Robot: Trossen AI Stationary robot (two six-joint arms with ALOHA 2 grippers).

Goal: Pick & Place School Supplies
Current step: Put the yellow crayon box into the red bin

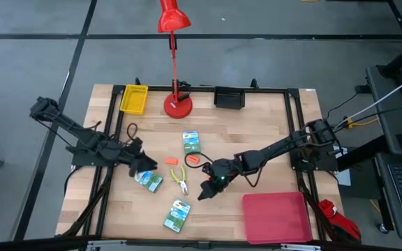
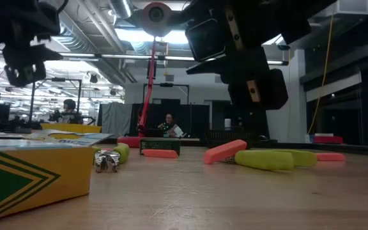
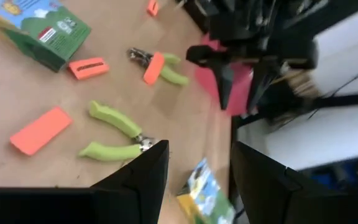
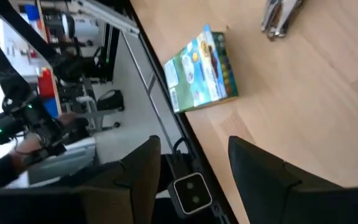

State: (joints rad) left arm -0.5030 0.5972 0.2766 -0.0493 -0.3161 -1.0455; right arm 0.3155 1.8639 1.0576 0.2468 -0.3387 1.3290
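At the near edge of the table (image 1: 271, 132) a green crayon pack (image 1: 177, 215) lies flat, with the red tray (image 1: 276, 217) well to its right. Just beyond, the right claw (image 1: 206, 191) hovers above bare wood with its fingers apart and nothing between them; its wrist view shows that near pack off to one side rather than under it. Beside it lie green-handled pliers (image 1: 180, 179), and a second pair (image 1: 205, 166) sits half under the right arm with an orange eraser (image 3: 154, 67) resting across it. The left claw (image 1: 140, 169), fingers also apart and empty, hangs by a second pack (image 1: 150, 181), with another orange eraser (image 1: 171, 161) just past it. Farther back is a third pack (image 1: 191, 142), then the red lamp (image 1: 176, 104) between the yellow tray (image 1: 134, 99) and black tray (image 1: 229, 98). The supplies are loose and none is in a tray. The likely trouble is crowding: both arms reach toward the same middle cluster and could knock each other, and a claw closing on flat erasers or slim plier handles may skid them away or nudge neighbours.
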